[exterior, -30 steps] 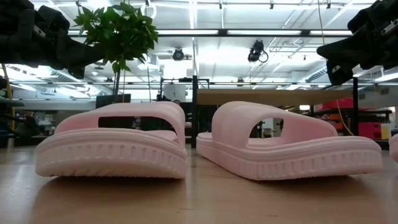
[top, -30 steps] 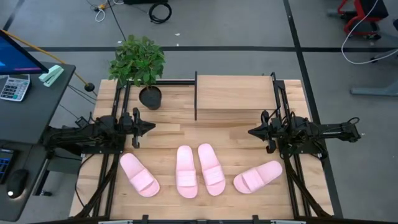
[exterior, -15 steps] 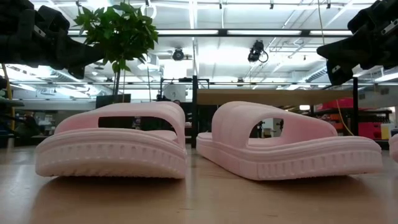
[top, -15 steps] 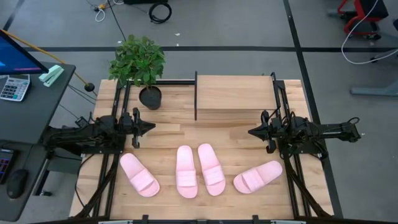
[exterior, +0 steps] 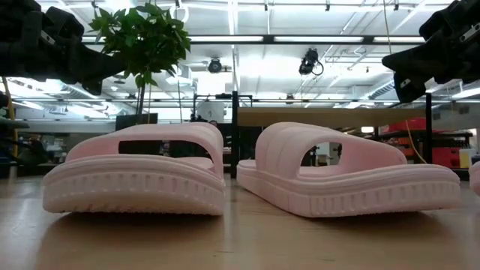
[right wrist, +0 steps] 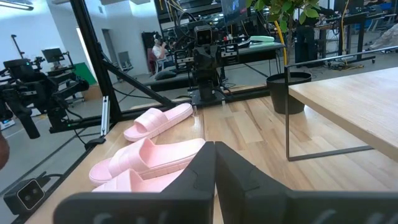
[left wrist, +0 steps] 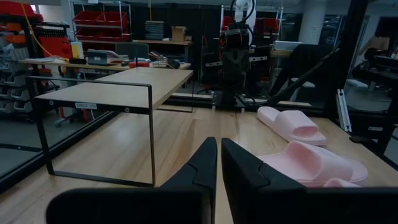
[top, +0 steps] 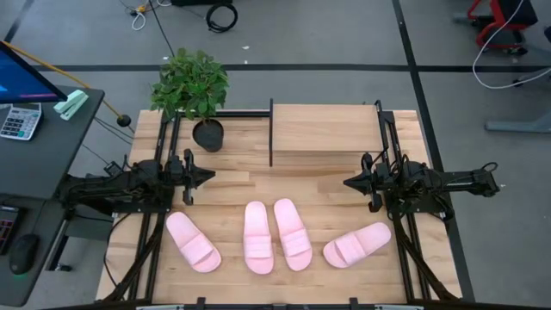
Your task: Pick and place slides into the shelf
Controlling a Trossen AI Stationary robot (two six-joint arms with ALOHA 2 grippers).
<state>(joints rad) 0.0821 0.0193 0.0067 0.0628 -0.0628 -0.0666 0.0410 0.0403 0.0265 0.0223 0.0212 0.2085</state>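
Four slides (top: 274, 238) lie in a row before the shelf (top: 325, 132), both arms apart

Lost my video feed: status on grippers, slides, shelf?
Left gripper and right gripper shut, empty, above the table. Four slides on the tabletop in front of the shelf. Potted plant left of shelf, not blocking.
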